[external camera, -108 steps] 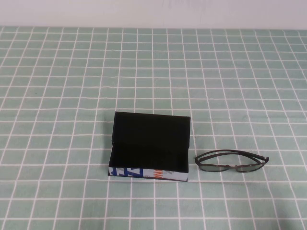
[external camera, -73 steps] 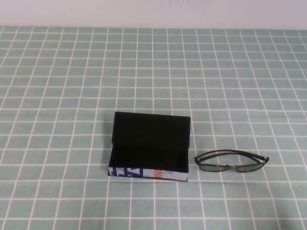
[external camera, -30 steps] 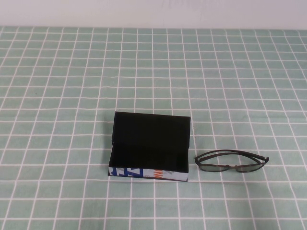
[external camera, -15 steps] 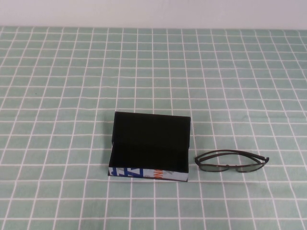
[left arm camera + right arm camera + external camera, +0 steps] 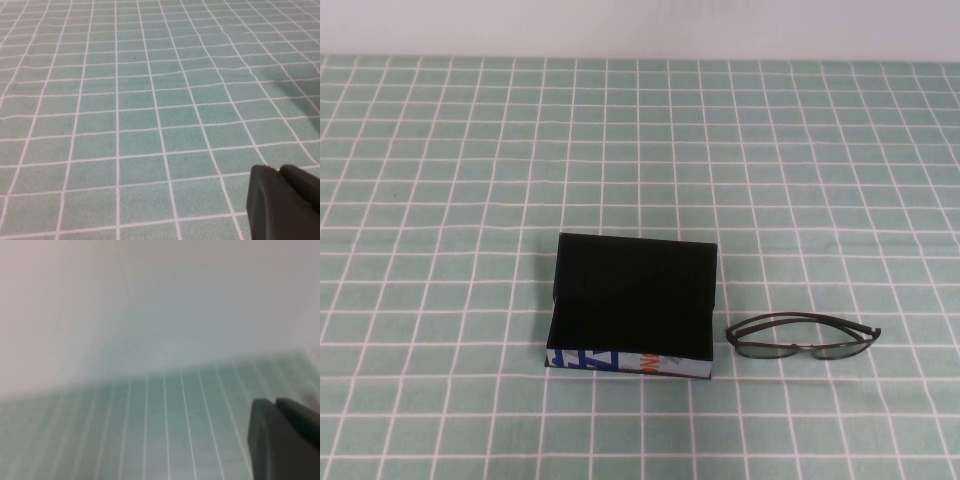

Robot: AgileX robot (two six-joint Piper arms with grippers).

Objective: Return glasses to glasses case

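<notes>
Glasses (image 5: 802,338) lie lower right of the frame, long axis left-right, just beside the open glasses case (image 5: 632,308), favouring the right arm. Right gripper (image 5: 287,440) is closed, empty; left gripper (image 5: 282,202) unclear, both outside the high view

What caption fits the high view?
Open glasses case on green checked cloth, glasses beside it on the right; no end effector visible.

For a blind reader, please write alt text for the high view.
An open black glasses case sits on a green checked tablecloth, lid up, nothing inside. Folded dark glasses lie just to its right, apart from it. Neither the left gripper nor the right gripper appears.
</notes>
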